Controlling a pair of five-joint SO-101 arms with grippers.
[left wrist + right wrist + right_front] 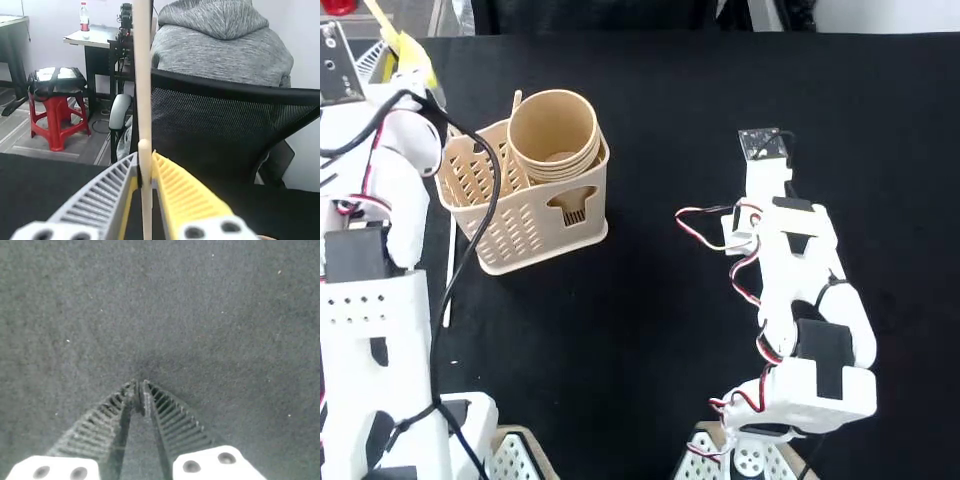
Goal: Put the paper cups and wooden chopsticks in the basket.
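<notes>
My left claw (144, 156) has mismatched fingers: a grey finger (100, 192) and a yellow finger (185, 195). Both are ribbed with slanted slats and end in pale blocks, each with two round screw holes. My right claw (139, 388) has two dark fingers of the same triangular lattice on white bases, also with paired holes. Seen from above, my right arm (805, 290) is a white plastic shell with black servo blocks, and thin red, white and black wires (704, 234) loop out beside it. My left arm (390, 200) is white too, with a perforated plate (360, 305), a black panel and a thick black cable (470, 255).
</notes>
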